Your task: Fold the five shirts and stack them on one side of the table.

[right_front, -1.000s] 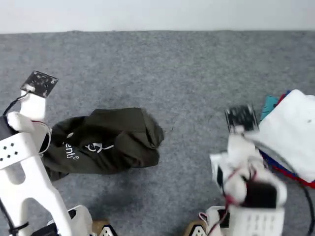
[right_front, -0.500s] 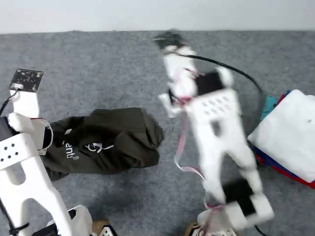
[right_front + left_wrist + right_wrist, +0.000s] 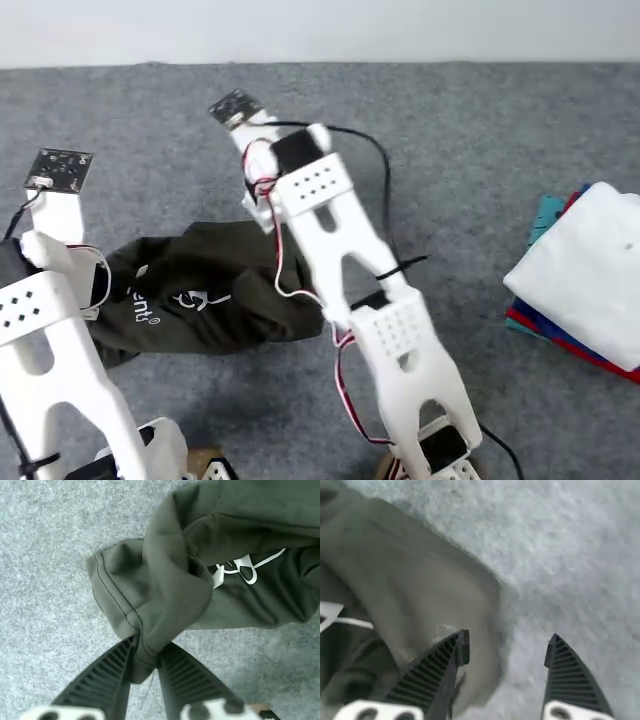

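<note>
The only print sits on the dark olive shirt (image 3: 225,270), in the lower left of the high view. There is a short run of white lettering (image 3: 146,307), cut off by a fold and too partial to read as a word. Just beside it is a white outline emblem (image 3: 190,298). The left wrist view shows thin white strokes of that emblem (image 3: 239,570), partly tucked under a fold, with no legible characters. No numbers, labels or signs are readable elsewhere.
</note>
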Tool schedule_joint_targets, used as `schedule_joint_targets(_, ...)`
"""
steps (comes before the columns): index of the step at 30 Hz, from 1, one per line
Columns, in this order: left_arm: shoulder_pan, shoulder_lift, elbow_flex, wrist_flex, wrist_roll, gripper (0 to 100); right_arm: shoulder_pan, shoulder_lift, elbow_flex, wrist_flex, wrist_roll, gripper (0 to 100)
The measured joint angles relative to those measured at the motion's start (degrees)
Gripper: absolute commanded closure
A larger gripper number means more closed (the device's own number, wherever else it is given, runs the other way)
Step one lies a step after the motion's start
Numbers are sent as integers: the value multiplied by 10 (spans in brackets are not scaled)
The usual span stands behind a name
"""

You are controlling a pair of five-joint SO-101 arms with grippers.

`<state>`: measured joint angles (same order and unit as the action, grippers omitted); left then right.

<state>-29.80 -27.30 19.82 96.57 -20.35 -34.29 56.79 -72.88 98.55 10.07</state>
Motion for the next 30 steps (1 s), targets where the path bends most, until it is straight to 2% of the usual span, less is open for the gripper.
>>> schedule_joint_targets(10, 0, 0, 0, 0, 0, 987, -2, 160, -118, -6, 0, 762)
schedule_joint_targets(14, 0, 0, 0, 0, 0, 987, -2, 170, -119, -36, 4, 935)
schedule_joint_targets(16, 0, 0, 0, 0, 0, 987, -2, 170, -122, -55, 29, 989)
schedule_joint_targets(24, 0, 0, 0, 0, 0, 987, -2, 165, -193, -58, 127, 987)
schedule_joint_targets(30, 0, 0, 4, 0, 0, 987, 8, 113, -206, -8, 143, 987)
